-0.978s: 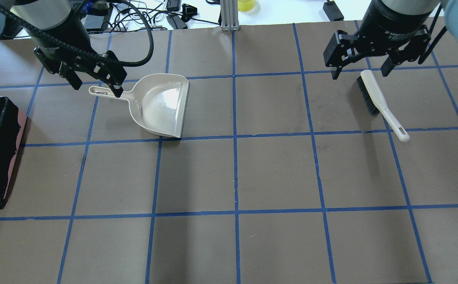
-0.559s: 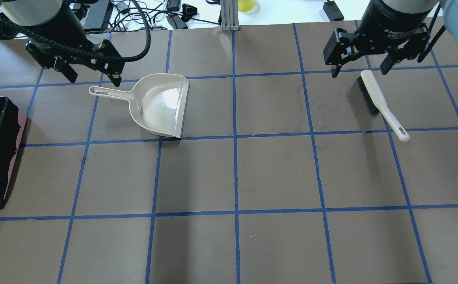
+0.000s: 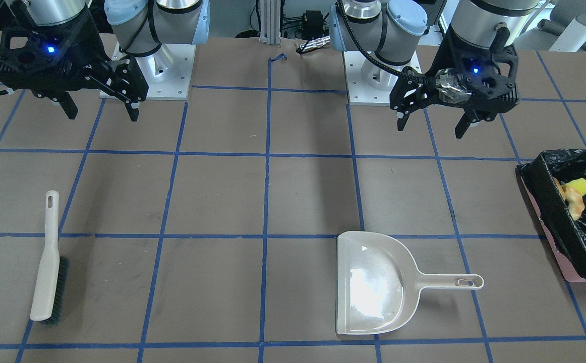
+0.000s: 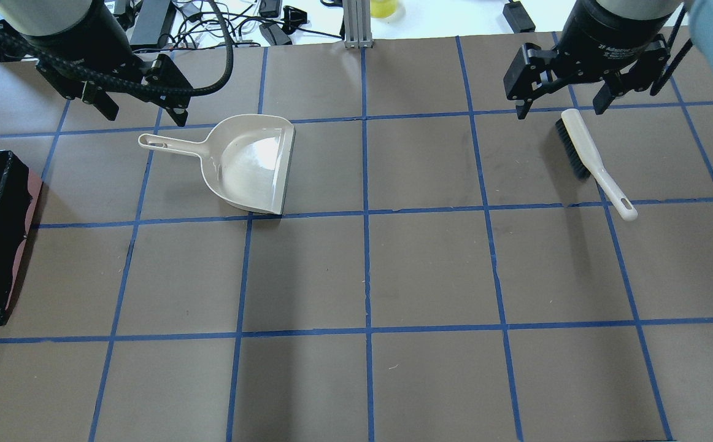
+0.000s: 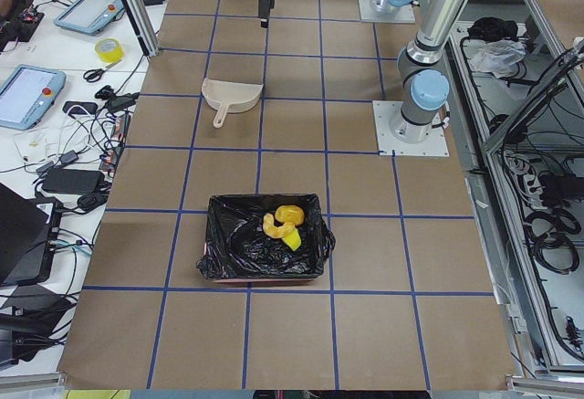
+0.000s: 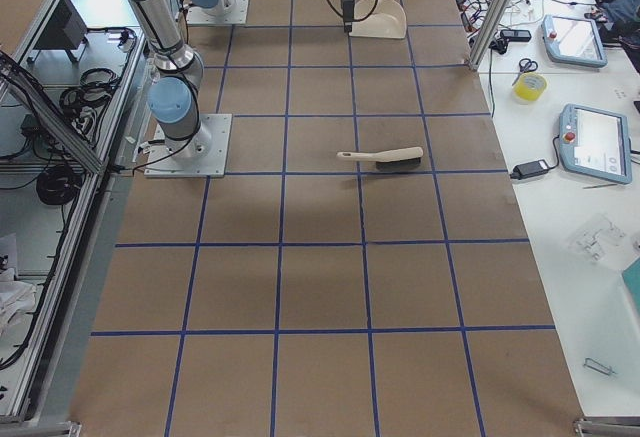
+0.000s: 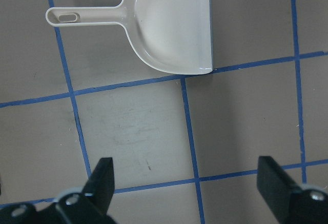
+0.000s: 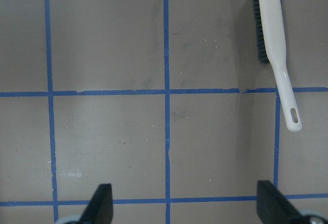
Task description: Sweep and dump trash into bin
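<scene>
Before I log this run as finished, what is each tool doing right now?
Left tool: open, holding nothing.
Right tool: open, holding nothing.

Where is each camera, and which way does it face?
Front-facing: across the table, facing both bases; left gripper at right, right gripper at left.
Overhead: behind the robot, looking down on dustpan, brush.
Exterior left: left table end, bin nearest.
Exterior right: right table end, brush nearest.
Left wrist: straight down, dustpan ahead, own fingertips.
Right wrist: same, over brush.
Shared: front-facing and overhead show both grippers open.
</scene>
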You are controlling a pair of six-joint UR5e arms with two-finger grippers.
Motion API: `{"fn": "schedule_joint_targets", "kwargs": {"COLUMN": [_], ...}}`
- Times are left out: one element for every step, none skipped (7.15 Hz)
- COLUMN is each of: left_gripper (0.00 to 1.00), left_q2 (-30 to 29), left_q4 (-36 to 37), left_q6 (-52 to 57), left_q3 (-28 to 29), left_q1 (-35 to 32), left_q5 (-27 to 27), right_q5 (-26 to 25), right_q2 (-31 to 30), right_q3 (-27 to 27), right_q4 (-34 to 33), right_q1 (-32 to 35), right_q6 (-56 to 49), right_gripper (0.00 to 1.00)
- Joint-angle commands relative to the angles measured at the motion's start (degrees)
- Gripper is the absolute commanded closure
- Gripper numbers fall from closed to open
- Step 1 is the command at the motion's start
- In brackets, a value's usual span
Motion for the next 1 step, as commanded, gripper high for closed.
{"fn": "schedule_joint_targets", "kwargs": {"left_gripper": [0.00], "left_q2": [0.12], "left_q4": [0.05], "left_q6": [0.47], "left_q3": [-0.05], "left_q1": [0.06], "left_q5": [0.07], "right_q5": [-0.03], "right_q2": [0.00], "right_q3": [0.00], "right_q4": [0.03], "right_q1": [0.00], "right_q6": [0.00], "right_gripper": [0.00]}}
